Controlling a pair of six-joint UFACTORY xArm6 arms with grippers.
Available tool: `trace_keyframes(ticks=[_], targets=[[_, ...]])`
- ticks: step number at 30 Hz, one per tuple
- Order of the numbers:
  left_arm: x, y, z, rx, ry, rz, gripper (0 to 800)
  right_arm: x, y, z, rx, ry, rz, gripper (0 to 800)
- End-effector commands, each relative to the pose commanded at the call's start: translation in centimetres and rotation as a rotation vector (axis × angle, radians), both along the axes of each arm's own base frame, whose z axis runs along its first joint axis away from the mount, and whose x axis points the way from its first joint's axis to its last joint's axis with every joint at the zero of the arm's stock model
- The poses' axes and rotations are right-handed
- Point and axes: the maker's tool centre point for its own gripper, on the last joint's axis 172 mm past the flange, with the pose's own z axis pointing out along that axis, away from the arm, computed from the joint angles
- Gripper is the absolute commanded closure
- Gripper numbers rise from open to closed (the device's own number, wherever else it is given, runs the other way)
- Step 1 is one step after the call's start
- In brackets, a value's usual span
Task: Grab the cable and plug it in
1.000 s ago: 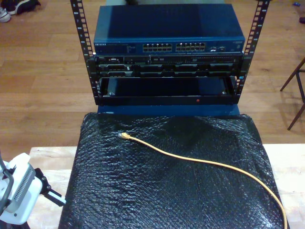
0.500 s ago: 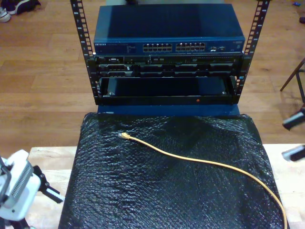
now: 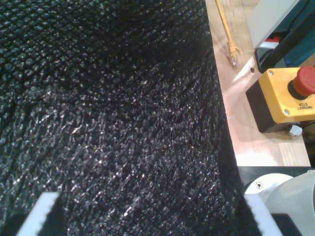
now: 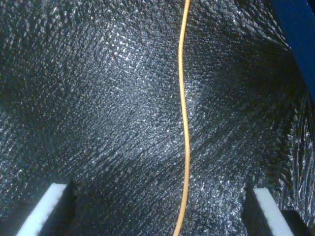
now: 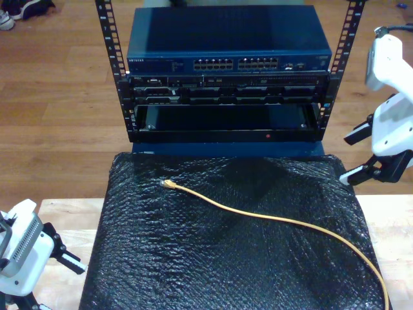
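The cable (image 5: 271,218) is thin and floppy, so it'll probably sag and twist. I'd grab it right behind the clear plug (image 5: 164,183), where it's stiffest. It's lying loose across the black mat (image 5: 193,258), plug end toward the switch (image 5: 229,45). My second gripper (image 4: 160,206) hangs over the cable with jaws spread wide, touching nothing. My first gripper (image 3: 152,216) is also wide open and empty, over the mat.

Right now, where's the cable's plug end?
The plug lies on the black mat toward the exterior view's left, at the mat's far end just below the rack; the cable trails off to that view's lower right.
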Motion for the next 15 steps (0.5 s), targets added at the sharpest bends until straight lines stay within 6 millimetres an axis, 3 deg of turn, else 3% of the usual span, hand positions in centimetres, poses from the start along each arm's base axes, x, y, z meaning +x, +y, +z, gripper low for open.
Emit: trace_keyframes(ticks=[7,15], targets=[[0.1,0.0,-0.1,-0.012,0.011,0.001,0,0.6,-0.1,-1.9,-0.007,0.018,-0.005,4],[0.5,0.6,0.3,0.001,0.001,0.013,0,1.5,5.0,-1.1,-0.018,-0.027,0.102,7]])
